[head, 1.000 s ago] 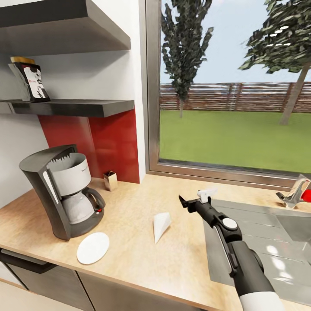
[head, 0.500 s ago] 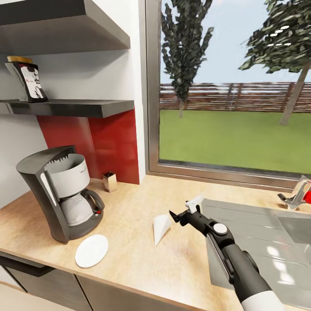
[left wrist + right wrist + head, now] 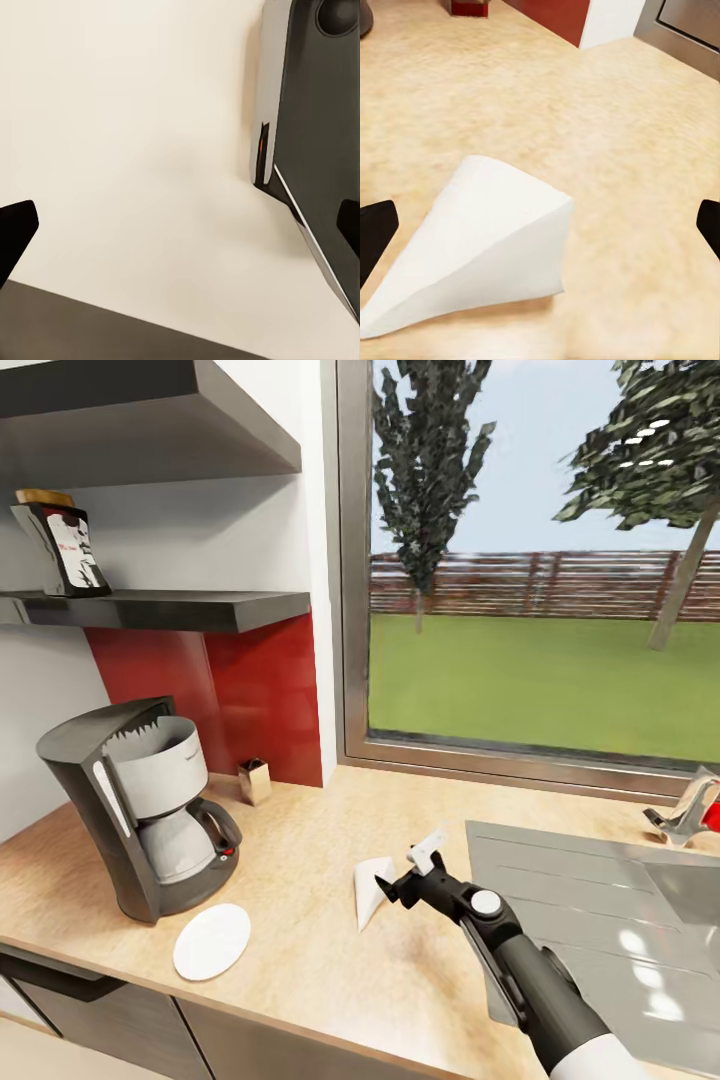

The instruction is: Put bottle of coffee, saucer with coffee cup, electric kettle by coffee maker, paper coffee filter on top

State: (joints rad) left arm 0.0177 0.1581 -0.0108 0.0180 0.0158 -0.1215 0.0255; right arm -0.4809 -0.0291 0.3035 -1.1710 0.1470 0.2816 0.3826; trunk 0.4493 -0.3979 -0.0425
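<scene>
Desk (image 3: 300,920) carried maker (image 3: 140,810) at 9 o'clock, saucer (image 3: 210,941) just below it at 7. Filter (image 3: 372,885) lay flat mid-desk, long axis from wide mouth at 12 down to tip at 6. Probably feather-light, limp, easily crushed or slid away; best pinched gently at the open rim. Right tool (image 3: 402,868) spread wide, just beside filter at its 3 o'clock, empty. Left tool (image 3: 180,225) likewise spread, empty.

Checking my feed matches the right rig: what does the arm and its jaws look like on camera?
The right arm is dark grey with a white sleeve section nearest the camera and a round white disc at the wrist. The right gripper is black with one white fingertip piece. In both wrist views the fingertips appear as plain black wedges.
</scene>
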